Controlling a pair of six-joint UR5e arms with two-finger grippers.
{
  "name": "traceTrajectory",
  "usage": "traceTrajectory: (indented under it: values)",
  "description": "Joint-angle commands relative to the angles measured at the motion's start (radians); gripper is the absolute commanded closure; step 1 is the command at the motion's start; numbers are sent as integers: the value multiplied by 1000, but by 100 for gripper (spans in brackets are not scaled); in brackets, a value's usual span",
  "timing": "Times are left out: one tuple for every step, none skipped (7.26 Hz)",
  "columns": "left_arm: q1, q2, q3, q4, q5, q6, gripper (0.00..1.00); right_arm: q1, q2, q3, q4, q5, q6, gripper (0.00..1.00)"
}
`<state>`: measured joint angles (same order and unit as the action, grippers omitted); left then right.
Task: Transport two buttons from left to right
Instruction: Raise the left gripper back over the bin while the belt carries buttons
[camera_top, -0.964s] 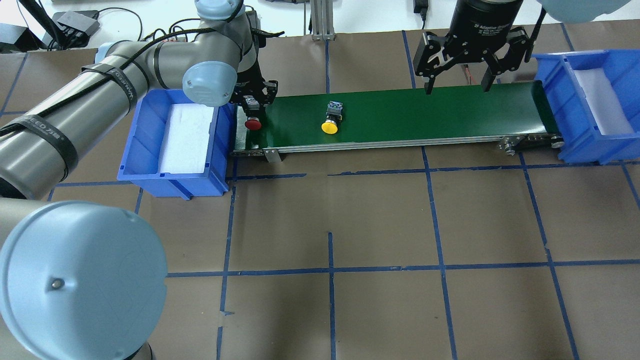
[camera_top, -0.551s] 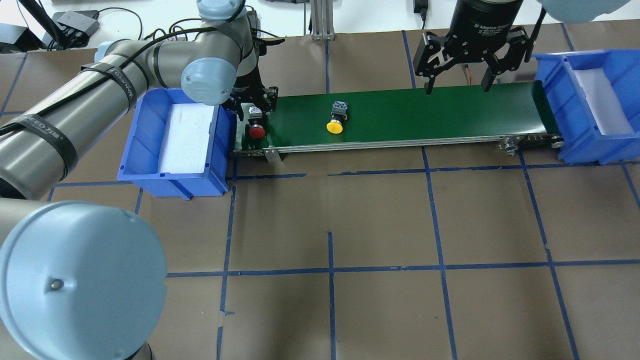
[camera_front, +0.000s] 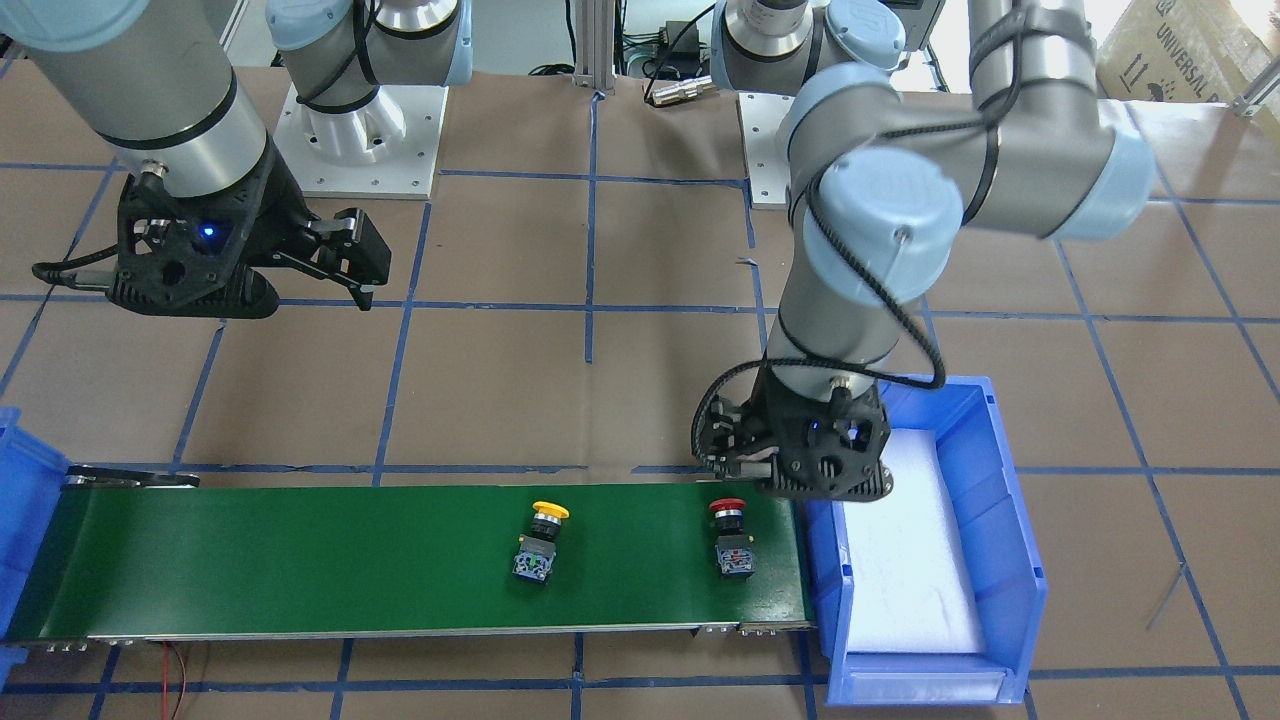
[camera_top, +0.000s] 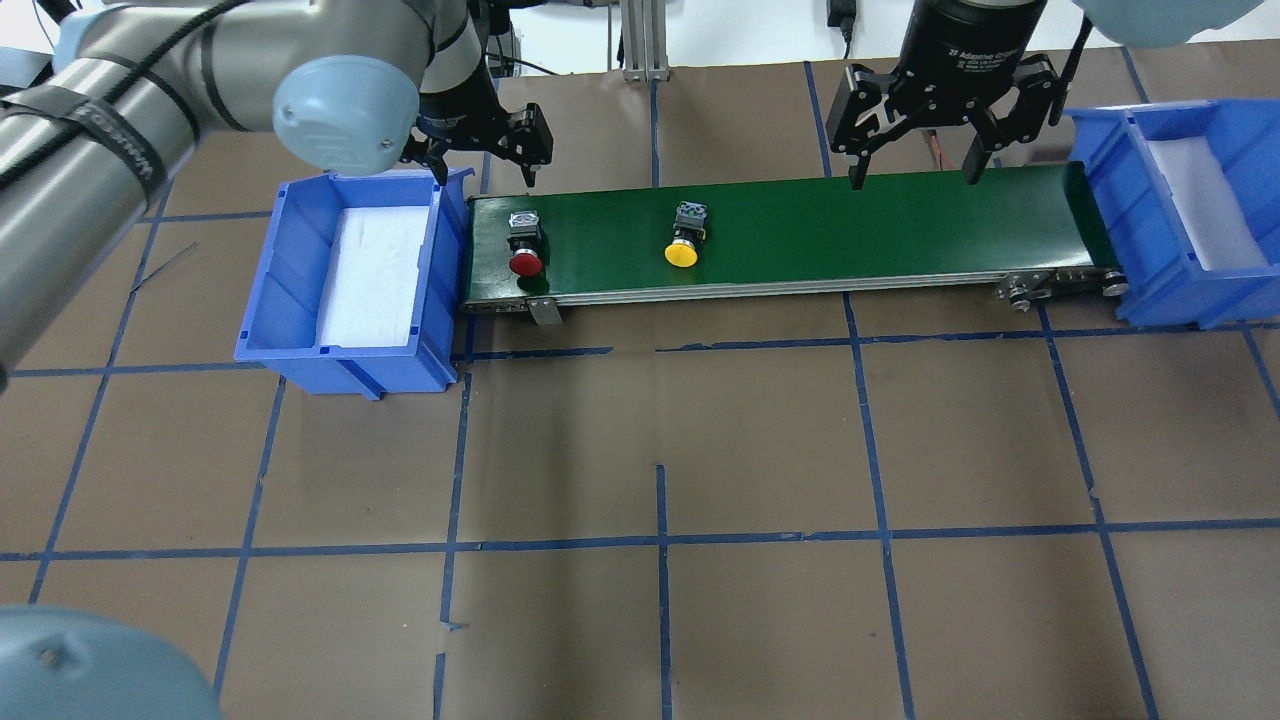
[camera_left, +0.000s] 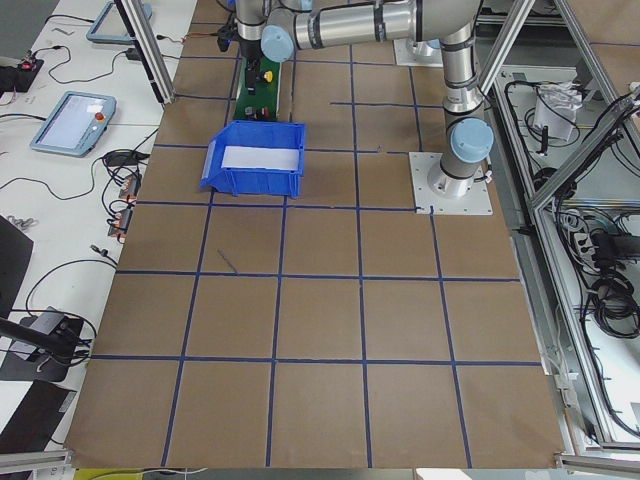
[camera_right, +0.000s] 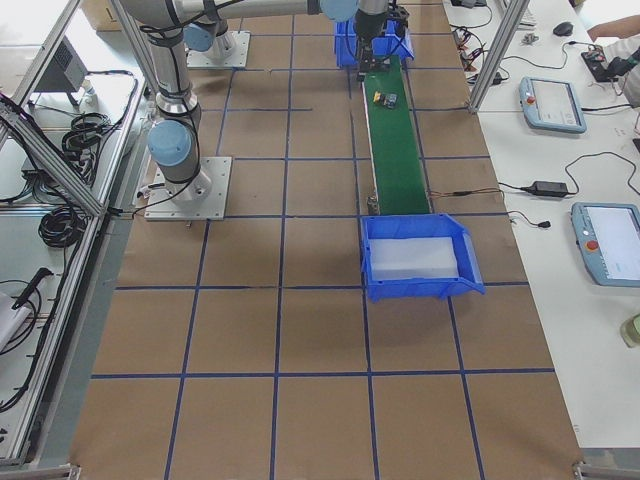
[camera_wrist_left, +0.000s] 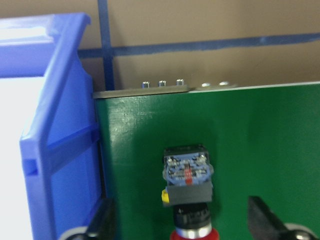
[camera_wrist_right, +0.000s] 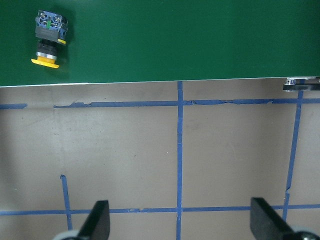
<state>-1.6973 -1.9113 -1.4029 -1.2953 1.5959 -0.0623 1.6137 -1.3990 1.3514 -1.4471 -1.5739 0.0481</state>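
Observation:
The red button (camera_top: 525, 246) lies on its side at the left end of the green conveyor belt (camera_top: 850, 228), cap toward the robot. It also shows in the front view (camera_front: 730, 535) and the left wrist view (camera_wrist_left: 187, 182). The yellow button (camera_top: 685, 238) lies on its side further right on the belt and shows in the right wrist view (camera_wrist_right: 48, 40). My left gripper (camera_top: 483, 170) is open and empty, raised above and behind the red button. My right gripper (camera_top: 912, 172) is open and empty over the table on my side of the belt.
A blue bin (camera_top: 300, 290) with a white foam liner stands against the belt's left end. A second blue bin (camera_top: 1105, 200) stands at the right end. The brown table surface (camera_top: 660, 500) has blue tape lines. Cables and devices lie beyond the far edge.
My left gripper has let go of the red button, opened, and risen back from the belt. Both buttons have shifted slightly right along the belt. The right gripper has not moved.

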Motion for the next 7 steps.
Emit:
traceTrajectory:
  values:
    - [8,159,-33,-149,-1,2,0,0,0,0,1,0,-1,0]
    - [17,184,-75,-144,-1,15,0,0,0,0,1,0,1,0]
    - [42,207,-117,-142,-10,45,0,0,0,0,1,0,-1,0]
    - [48,213,-135,-141,-8,51,0,0,0,0,1,0,1,0]
    - [44,215,-136,-138,-10,53,0,0,0,0,1,0,1,0]
    - [41,218,-136,-136,-8,53,0,0,0,0,1,0,1,0]
    - [42,218,-137,-136,-5,52,0,0,0,0,1,0,1,0]
